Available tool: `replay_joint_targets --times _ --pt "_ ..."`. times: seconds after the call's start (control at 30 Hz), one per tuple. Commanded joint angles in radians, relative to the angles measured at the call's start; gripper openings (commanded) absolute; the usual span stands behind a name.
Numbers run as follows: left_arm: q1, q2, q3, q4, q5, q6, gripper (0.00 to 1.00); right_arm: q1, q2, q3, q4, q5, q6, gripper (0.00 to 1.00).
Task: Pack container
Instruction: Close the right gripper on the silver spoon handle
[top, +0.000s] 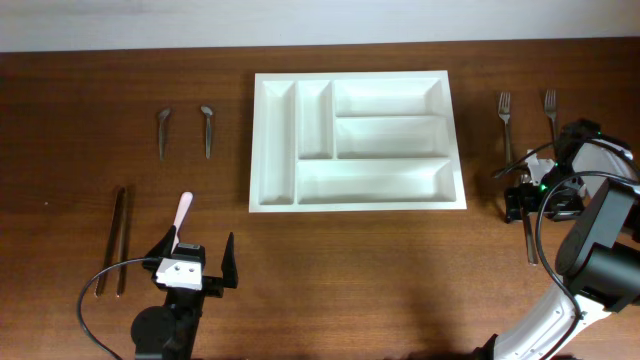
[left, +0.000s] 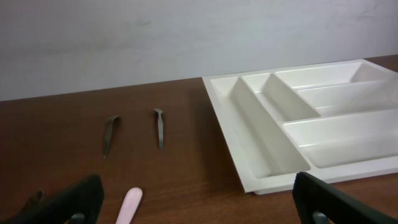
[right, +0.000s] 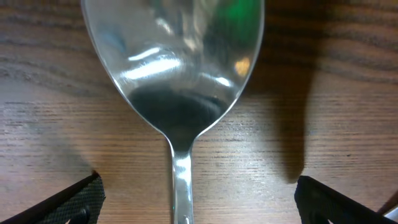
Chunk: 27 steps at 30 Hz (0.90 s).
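Overhead view is showing us the container (top: 370, 182) lying flat in the middle of the desk (top: 60, 100), with all five compartments bare. We are judging it to be light and stiff, as thin moulded plastic normally is, and its smooth white surface is probably making it slippery on the wood. If it needs moving, we are thinking the best hold is on the raised outer rim or on one of the dividing walls, pinched from above. A push on a corner is likely to make it slide and turn.

Our left hand (top: 197, 258) is hanging released near the front edge of the desk, jaws wide apart, with a pink-handled piece (top: 183, 212) lying just ahead of it. Our right hand (top: 527, 205) is hovering low at the right side, also spread wide, with nothing gripped. A steel spoon (right: 174, 74) is lying on the wood between its fingers. Two forks (top: 505, 115) are lying beyond it, well apart from the container.
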Motion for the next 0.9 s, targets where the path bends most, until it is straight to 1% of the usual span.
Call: replay_joint_targets --times 0.0,0.23,0.5,0.57,0.6,0.63,0.67,0.7,0.77,0.87 --pt "0.007 -0.007 -0.006 0.003 -0.007 0.016 0.99 -0.003 0.011 -0.011 0.023 -0.058 0.029 0.99" --pt "0.007 -0.007 -0.006 0.003 -0.007 0.016 0.99 -0.003 0.011 -0.013 0.059 -0.069 0.028 0.99" --pt "0.007 -0.007 -0.006 0.003 -0.007 0.016 0.99 -0.003 0.011 -0.021 0.058 -0.056 0.027 1.00" --pt "0.007 -0.007 -0.006 0.003 -0.007 0.016 0.99 -0.003 0.011 -0.030 0.055 -0.037 0.028 0.93" --pt "0.007 -0.007 -0.006 0.003 -0.007 0.016 0.99 -0.003 0.011 -0.035 0.053 -0.030 0.028 0.87" --pt "0.007 -0.007 -0.006 0.003 -0.007 0.016 0.99 -0.003 0.011 -0.042 0.054 -0.027 0.028 0.76" --pt "0.007 -0.007 -0.006 0.003 -0.007 0.016 0.99 -0.003 0.011 -0.048 0.055 -0.027 0.028 0.69" --pt "0.007 -0.007 -0.006 0.003 -0.007 0.016 0.99 -0.003 0.011 -0.054 0.057 -0.027 0.028 0.66" --pt "0.007 -0.007 -0.006 0.003 -0.007 0.016 0.99 -0.003 0.011 -0.062 0.061 -0.027 0.028 0.64" --pt "0.007 -0.007 -0.006 0.003 -0.007 0.016 0.99 -0.003 0.011 -0.063 0.063 -0.027 0.028 0.49"
